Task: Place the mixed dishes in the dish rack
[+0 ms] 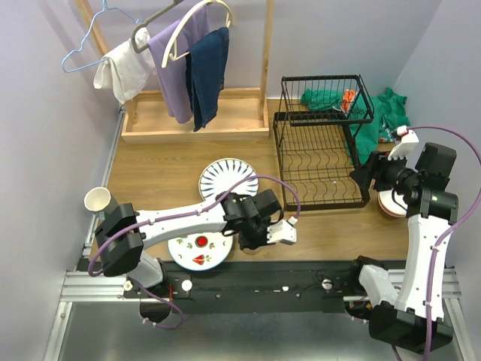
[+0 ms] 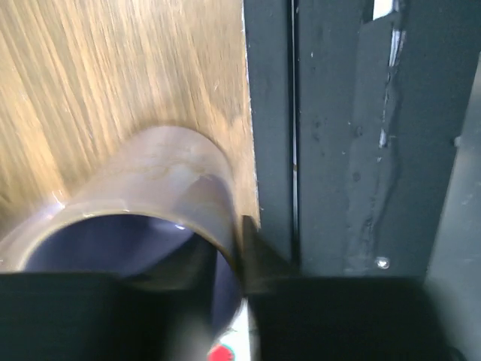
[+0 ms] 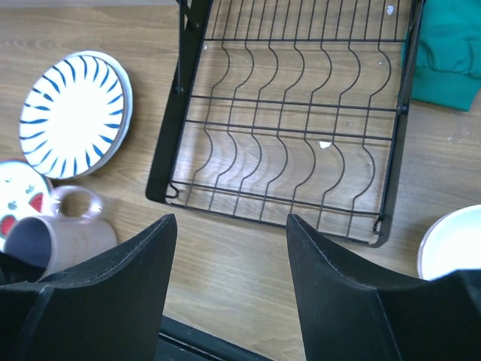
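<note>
**At the near edge: mug grasp**

The pale purple ceramic mug (image 3: 64, 235) lies sideways on the wooden tabletop (image 2: 113, 68), apart from the black wire dish rack (image 3: 293, 103). The left gripper (image 2: 229, 259) straddles its rim wall, seemingly to lift it; it is pinching the wall. The right gripper (image 3: 229, 301) hangs spread.

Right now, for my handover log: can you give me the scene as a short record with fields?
striped plate: flat on table, left of rack
fruit plate: flat, at near edge
mug: on its side beside fruit plate
rack: no dishes seen in lower tier
left pincer: at mug's rim; pinching it
right pincer: open, empty, at right side of rack
</note>
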